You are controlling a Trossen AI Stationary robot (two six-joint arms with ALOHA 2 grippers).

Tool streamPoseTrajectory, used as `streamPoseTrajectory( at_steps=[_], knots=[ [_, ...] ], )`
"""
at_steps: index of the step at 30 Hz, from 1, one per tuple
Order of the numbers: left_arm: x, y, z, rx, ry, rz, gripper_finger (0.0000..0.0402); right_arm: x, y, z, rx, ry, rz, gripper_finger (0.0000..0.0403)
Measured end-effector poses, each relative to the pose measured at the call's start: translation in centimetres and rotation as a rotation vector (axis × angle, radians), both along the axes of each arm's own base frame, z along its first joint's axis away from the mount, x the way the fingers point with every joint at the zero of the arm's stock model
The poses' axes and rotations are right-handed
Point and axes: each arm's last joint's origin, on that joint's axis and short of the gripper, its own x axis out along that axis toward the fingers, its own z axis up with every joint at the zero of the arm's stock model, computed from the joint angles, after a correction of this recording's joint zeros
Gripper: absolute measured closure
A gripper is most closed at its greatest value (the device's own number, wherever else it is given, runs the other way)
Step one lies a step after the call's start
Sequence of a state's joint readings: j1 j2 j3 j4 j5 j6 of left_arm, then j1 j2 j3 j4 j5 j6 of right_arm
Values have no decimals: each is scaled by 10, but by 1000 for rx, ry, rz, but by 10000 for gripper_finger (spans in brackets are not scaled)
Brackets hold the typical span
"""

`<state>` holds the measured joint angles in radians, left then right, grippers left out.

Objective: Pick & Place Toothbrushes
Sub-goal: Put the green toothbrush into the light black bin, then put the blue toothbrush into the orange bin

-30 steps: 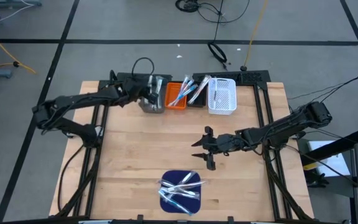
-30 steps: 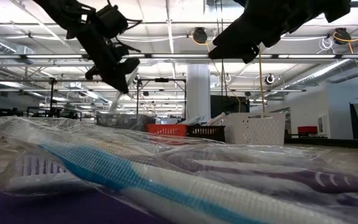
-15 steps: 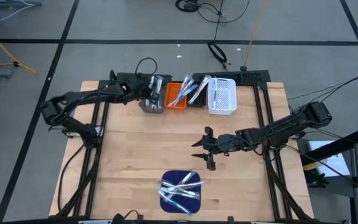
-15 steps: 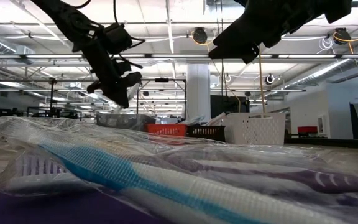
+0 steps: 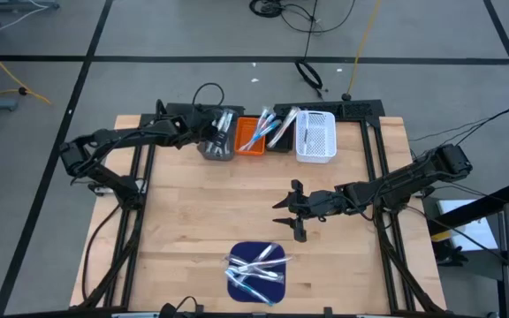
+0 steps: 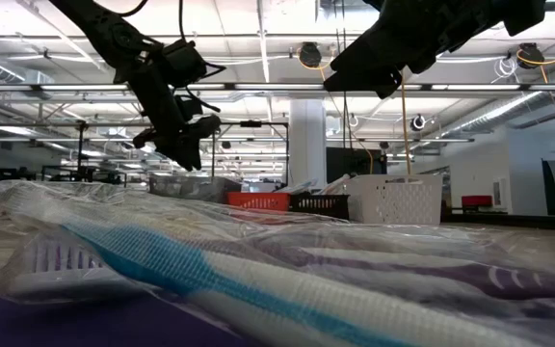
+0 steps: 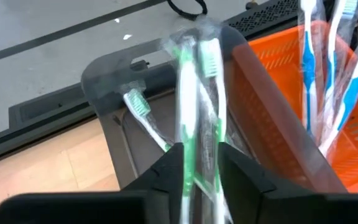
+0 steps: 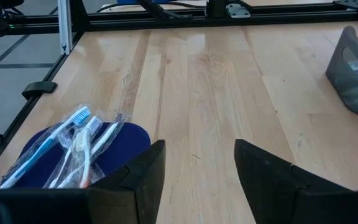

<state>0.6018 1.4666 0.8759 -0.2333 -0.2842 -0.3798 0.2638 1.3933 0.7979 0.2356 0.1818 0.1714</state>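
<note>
Two green toothbrushes between left tool fingers.

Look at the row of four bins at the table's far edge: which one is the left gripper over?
The grey bin, leftmost in the row beside the orange bin. The left gripper hangs over it, a wrapped green toothbrush between its fingers.

Even, bright overhead lighting; ceiling lamps glare at 12 o'clock. Nearest toothbrushes blurred; shadows soft.

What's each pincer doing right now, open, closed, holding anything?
Left pincer: over the grey bin, fingers astride a wrapped green toothbrush; grip cannot be told.
Right pincer: open, empty, above the table.
</note>
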Motion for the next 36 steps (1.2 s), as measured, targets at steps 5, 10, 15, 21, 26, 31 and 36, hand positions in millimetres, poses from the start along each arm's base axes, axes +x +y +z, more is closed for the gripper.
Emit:
streamPoseTrajectory(
  at_steps=[5, 10, 15, 21, 26, 31, 36],
  knots=[
    [0, 0, 0, -6, -1, -15, 266, 0, 0, 0, 0, 0, 0, 220],
    [0, -2, 1, -10, -3, -43, 247, 0, 0, 0, 1, 1, 2, 220],
    [2, -15, 17, -31, -77, -186, 245, -1, 4, 0, 1, 1, 15, 220],
    [9, -56, 37, -45, -141, -425, 245, -3, 10, 0, 6, 3, 37, 220],
    [16, -93, 45, -45, -154, -564, 245, -6, 21, -1, 48, 11, 57, 220],
    [25, -128, 46, -56, -159, -666, 245, -11, 38, -8, 72, 52, 98, 220],
    [28, -154, 46, -18, -149, -679, 245, -8, 63, -35, 54, 118, 160, 220]
  ],
)
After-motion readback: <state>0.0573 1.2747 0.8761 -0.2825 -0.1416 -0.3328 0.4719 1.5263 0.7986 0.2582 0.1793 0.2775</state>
